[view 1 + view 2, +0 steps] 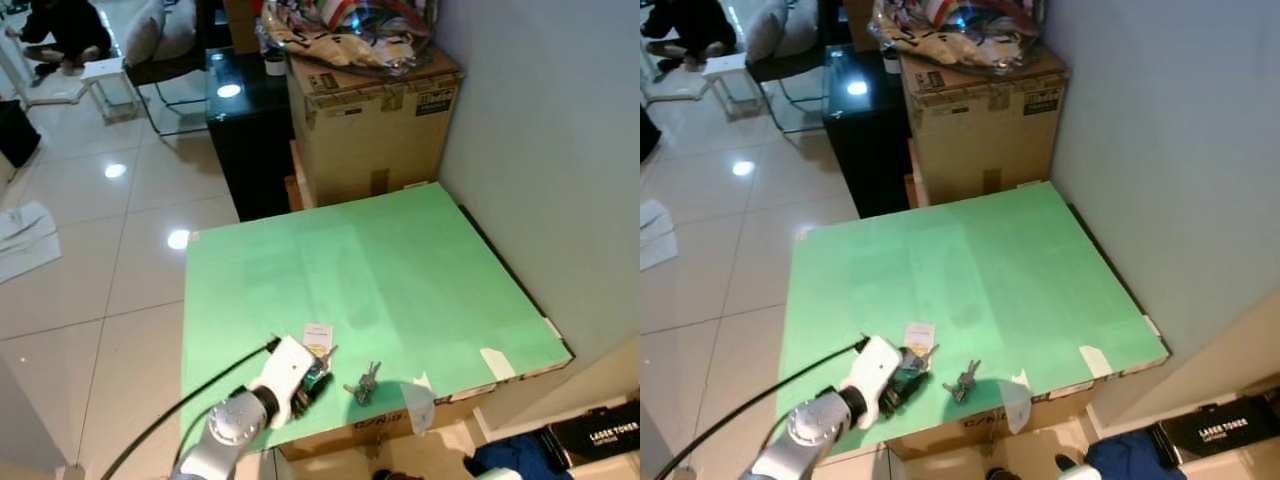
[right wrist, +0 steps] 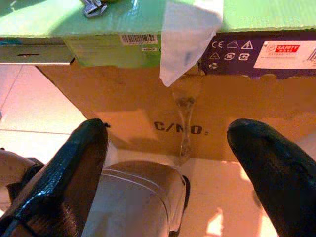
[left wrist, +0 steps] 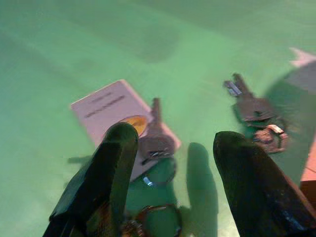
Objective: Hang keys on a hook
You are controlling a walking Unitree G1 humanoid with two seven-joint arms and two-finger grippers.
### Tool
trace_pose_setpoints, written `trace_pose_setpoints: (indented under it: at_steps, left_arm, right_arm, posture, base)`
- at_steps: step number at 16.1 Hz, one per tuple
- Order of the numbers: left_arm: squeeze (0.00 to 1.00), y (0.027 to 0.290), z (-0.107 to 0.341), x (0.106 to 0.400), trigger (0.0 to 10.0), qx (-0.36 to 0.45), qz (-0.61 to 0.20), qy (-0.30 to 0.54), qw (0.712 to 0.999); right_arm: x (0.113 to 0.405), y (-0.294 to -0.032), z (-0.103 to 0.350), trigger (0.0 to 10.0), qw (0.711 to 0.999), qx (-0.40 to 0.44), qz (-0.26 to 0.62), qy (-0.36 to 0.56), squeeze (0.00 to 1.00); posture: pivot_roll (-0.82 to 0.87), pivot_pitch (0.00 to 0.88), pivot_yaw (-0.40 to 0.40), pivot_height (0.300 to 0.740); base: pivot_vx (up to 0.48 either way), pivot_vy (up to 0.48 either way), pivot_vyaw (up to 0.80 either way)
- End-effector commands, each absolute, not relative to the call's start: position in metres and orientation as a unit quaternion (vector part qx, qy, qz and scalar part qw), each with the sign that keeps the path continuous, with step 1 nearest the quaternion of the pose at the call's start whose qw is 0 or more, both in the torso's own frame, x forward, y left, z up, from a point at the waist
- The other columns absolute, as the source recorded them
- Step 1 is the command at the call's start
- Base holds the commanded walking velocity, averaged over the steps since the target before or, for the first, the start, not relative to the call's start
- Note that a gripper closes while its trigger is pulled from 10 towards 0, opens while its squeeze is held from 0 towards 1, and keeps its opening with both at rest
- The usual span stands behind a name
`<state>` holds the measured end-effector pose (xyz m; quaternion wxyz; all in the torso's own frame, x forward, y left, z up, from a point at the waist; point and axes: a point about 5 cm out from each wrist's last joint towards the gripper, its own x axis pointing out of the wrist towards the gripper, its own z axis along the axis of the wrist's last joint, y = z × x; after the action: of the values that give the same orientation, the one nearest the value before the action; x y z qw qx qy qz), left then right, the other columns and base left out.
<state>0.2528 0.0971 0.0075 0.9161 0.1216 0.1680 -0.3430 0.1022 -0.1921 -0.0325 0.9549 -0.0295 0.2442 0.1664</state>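
A bunch of keys (image 3: 155, 140) with a white tag (image 3: 111, 106) lies near the front edge of the green board (image 1: 380, 270). My left gripper (image 3: 176, 136) is low over it, open, with the key and its ring between the two fingers (image 3: 111, 168). In the left eye view the left gripper (image 1: 316, 380) hovers just over the tagged keys (image 1: 322, 350). A second bunch of keys (image 1: 363, 383) lies to its right. A clear hook (image 2: 185, 123) hangs under white tape (image 2: 190, 34) on the box front. My right gripper (image 2: 168, 127) is open, below the board's edge, facing the hook.
The green board rests on a cardboard box (image 2: 148, 113) against a pale wall (image 1: 560, 150). Behind it stand a large carton (image 1: 370, 120) and a black cabinet (image 1: 245, 130). Tiled floor (image 1: 90, 290) lies to the left. A person (image 1: 65, 30) sits far back.
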Motion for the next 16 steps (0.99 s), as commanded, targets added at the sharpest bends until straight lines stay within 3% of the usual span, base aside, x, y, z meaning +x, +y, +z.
trace_pose_setpoints:
  at_steps: [1,11,13,16]
  left_arm:
    - [0.00,0.096,0.006,0.248,10.0,0.127,-0.350,0.168,0.913]
    - [0.00,0.095,0.001,0.235,9.4,0.135,-0.364,0.176,0.905]
    - [0.00,0.094,0.001,0.234,8.9,0.136,-0.367,0.175,0.904]
    - [0.00,0.089,0.000,0.232,8.5,0.135,-0.371,0.177,0.902]
  right_arm:
    - [0.096,-0.195,-0.045,10.0,0.950,-0.026,0.160,0.268,1.00]
    - [0.150,-0.232,-0.040,10.0,0.969,-0.029,0.154,0.192,1.00]
    - [0.166,-0.217,-0.039,10.0,0.972,-0.022,0.158,0.174,1.00]
    - [0.179,-0.215,-0.038,10.0,0.971,-0.001,0.163,0.176,1.00]
  posture:
    - [-0.26,0.143,0.093,0.736]
    - [-0.27,0.144,0.090,0.736]
    - [-0.27,0.143,0.090,0.736]
    - [-0.28,0.142,0.088,0.736]
  base:
    - [0.000,0.000,0.00]
    - [0.000,0.000,0.00]
    - [0.000,0.000,0.00]
    - [0.000,0.000,0.00]
